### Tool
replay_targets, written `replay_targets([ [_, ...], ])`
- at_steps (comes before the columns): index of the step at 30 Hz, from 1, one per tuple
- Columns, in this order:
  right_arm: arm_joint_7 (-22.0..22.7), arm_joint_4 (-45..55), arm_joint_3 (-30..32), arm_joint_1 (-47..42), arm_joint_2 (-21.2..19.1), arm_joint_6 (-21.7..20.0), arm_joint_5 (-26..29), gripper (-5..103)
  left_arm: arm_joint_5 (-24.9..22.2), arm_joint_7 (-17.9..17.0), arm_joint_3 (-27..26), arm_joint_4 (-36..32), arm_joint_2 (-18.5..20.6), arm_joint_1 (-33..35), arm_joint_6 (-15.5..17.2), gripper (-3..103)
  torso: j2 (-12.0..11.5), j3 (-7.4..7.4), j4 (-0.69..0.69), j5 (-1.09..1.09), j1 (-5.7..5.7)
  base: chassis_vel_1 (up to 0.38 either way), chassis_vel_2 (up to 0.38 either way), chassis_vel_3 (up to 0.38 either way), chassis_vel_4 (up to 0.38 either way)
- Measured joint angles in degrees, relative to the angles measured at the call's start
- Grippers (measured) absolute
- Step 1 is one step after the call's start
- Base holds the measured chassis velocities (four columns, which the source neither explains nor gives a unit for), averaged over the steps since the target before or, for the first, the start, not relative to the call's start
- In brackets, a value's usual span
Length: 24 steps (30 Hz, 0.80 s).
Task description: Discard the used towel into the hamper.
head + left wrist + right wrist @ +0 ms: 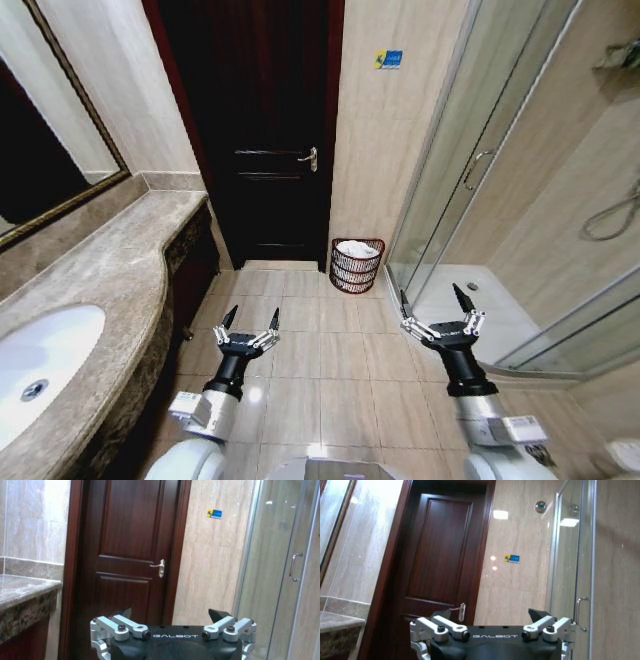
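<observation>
The hamper (357, 266) stands by the door (255, 130) with a white towel (356, 250) inside. The left tool (250, 326) and the right tool (435, 303) are both released and grasp nothing, above the floor (320, 370).

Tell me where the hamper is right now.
In the head view the hamper stands on the tiled floor against the far wall, between the dark door and the glass shower enclosure, with something white inside it.
</observation>
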Motion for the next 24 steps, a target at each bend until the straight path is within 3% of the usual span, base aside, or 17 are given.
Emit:
replay_targets([
  [24,0.0,0.0,0.0,0.0,0.0,0.0,0.0,100,0.0,0.0,0.0,0.0,0.0,0.0,0.0,100,0.0,0.0,0.0,0.0,0.0,0.0,0.0,0.0,0.0],
])
